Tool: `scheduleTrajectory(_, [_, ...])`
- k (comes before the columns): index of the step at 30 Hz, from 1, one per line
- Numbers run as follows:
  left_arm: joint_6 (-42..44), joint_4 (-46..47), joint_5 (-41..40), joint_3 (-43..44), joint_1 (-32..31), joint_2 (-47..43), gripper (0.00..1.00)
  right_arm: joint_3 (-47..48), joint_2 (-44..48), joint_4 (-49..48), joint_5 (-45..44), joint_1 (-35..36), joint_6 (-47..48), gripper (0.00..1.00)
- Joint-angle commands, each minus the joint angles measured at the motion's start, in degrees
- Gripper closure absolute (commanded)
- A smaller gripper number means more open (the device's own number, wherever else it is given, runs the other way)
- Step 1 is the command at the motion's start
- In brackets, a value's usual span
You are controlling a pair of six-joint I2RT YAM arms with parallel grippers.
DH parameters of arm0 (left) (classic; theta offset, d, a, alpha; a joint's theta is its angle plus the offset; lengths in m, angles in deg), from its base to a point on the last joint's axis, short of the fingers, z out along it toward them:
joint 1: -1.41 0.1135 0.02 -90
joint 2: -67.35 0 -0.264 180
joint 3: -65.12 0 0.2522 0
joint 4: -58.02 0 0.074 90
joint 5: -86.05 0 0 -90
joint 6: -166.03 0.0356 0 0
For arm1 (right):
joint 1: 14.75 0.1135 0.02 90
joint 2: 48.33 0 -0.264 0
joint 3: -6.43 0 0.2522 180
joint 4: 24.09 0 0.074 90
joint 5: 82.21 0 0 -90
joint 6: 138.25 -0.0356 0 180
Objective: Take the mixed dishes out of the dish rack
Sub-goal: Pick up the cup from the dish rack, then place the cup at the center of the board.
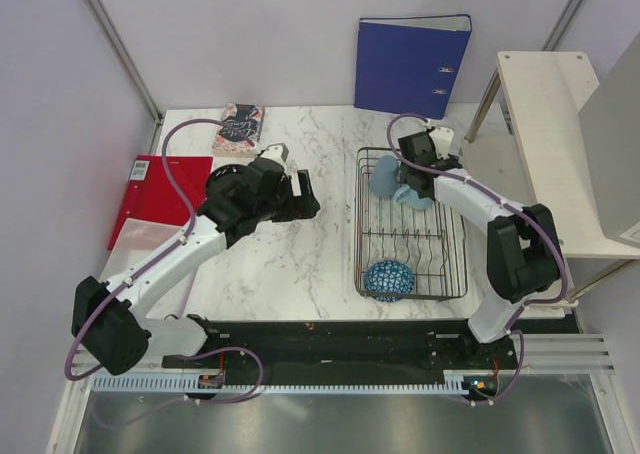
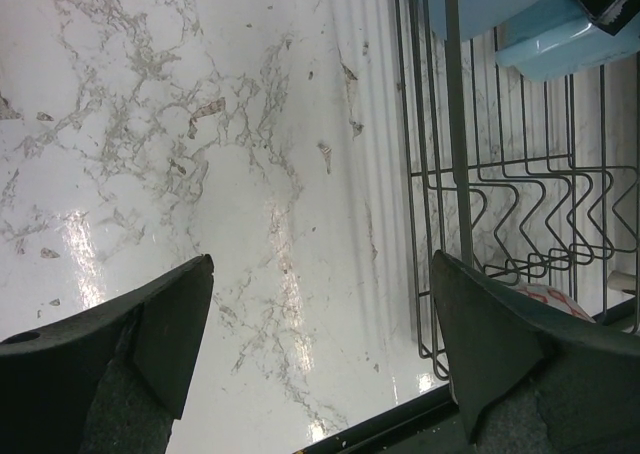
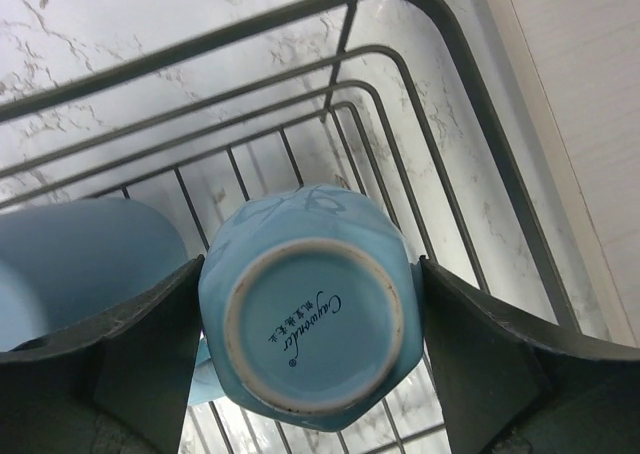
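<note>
Mugs (image 1: 385, 181) at far end of dish rack (image 1: 420, 239), net-patterned bowl (image 1: 388, 280) at near end. Right claw (image 3: 310, 274) wide around upturned mug (image 3: 305, 319), grip unclear; left claw (image 2: 322, 269) wide open, empty.

left arm (image 1: 170, 259) stretches up and inward from its base, elbow bent, wrist tipped down at a slant, left gripper (image 2: 320, 274) with its fingers wide apart. right arm (image 1: 487, 206) folds at the elbow and reaches back leftward, wrist tipped down, right gripper (image 3: 310, 274) fingers spread wide too, honestly can't tell if they're clamping or not
</note>
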Motion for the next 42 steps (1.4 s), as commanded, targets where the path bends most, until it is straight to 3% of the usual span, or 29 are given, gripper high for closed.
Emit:
scheduleTrajectory(1, [-1.77,2.38,0.4,0.09,0.15,0.66,0.05,-0.74,6.97,0.45,-0.04,0.05,-0.62,0.67])
scheduleTrajectory(9, [-2.56,3.25,0.93,1.14,0.15,2.94,0.06,0.4,17.87,5.28,0.75,1.36,-0.97,0.69])
scheduleTrajectory(12, [-3.44,3.52,1.01,1.76,0.15,3.38,0.06,0.14,22.7,5.65,3.2,1.98,-3.33,0.8])
scheduleTrajectory(14, [-4.58,4.13,1.19,1.76,0.15,3.21,0.06,-1.87,27.25,4.33,7.33,2.07,-7.18,0.99])
scheduleTrajectory(19, [-7.22,12.72,8.1,-2.79,0.15,-0.56,0.06,-14.15,36.67,-13.13,23.4,2.16,-14.58,1.0])
scheduleTrajectory(23, [-9.41,30.62,19.28,-9.3,0.15,-5.49,0.05,-19.28,39.23,-25.72,38.59,2.16,-18.63,1.0])
scheduleTrajectory(24, [-10.03,32.33,21.99,-10.1,0.15,-6.02,0.01,-20.33,39.58,-30.69,40.29,2.16,-20.81,1.0])
scheduleTrajectory(33, [-20.66,51.4,29.66,-18.54,0.76,-10.94,0.01,-34.3,41.26,-62.69,51.29,2.07,-35.06,1.0])
scheduleTrajectory(37, [-21.9,52.74,30.54,-19.42,1.55,-10.51,0.01,-37.38,39.33,-71.95,55.76,2.33,-38.85,1.0])
scheduleTrajectory(42, [-24.54,57.74,30.64,-21.88,2.08,-9.71,0.04,-38.18,38.53,-74.95,57.27,4.18,-39.29,1.0])
